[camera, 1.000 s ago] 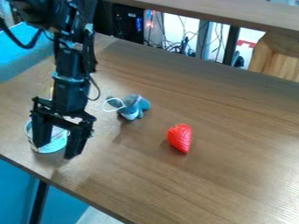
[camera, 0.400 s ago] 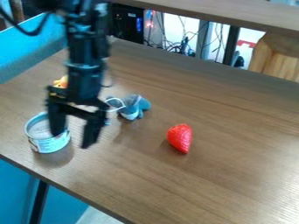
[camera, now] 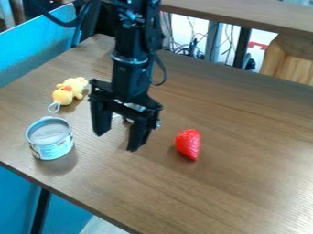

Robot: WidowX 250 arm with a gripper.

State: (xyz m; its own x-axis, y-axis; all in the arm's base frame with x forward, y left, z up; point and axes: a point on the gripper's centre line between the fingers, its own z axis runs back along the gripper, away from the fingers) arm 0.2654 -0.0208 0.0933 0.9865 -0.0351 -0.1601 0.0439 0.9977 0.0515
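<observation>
If the gripper were swung too low with its jaws open and empty, the strawberry lying on the table at three o'clock could be rolled by a glancing touch, or the can at nine o'clock shoved.

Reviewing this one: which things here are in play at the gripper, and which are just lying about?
In play:
- gripper, jaws apart, holding nothing
- grey-blue object, mostly hidden behind it

Lying about:
- red strawberry
- round tin, upright
- yellow soft toy with a white loop
</observation>
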